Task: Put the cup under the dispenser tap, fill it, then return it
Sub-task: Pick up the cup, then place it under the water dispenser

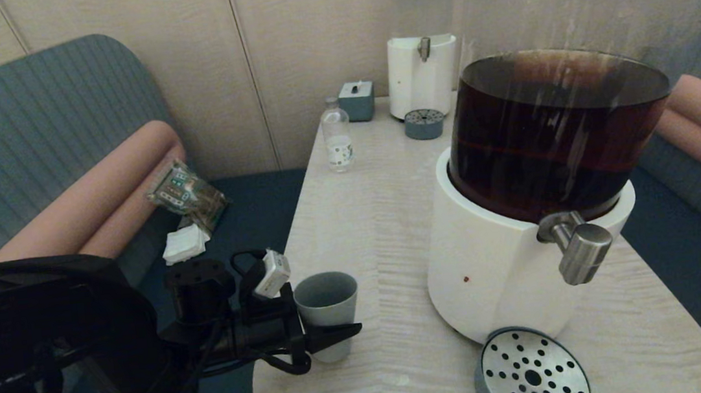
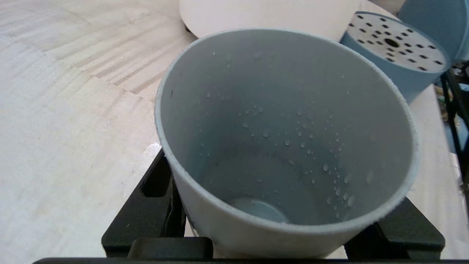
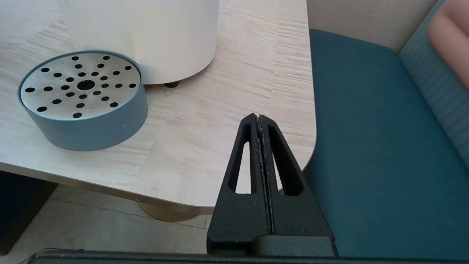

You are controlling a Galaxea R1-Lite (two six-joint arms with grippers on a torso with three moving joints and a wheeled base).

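A small grey-green cup (image 1: 327, 311) stands upright near the table's (image 1: 379, 219) front left corner, with the left end effector (image 1: 323, 339) clamped around its lower wall, well apart from the steel dispenser tap (image 1: 581, 249) and the perforated drip tray (image 1: 530, 373) at the front edge. The cup looks empty, light and rigid; droplets inside hint it may be slippery, so mid-wall seems best. The right end effector (image 3: 259, 119), fingers pressed together, hangs off the front right corner
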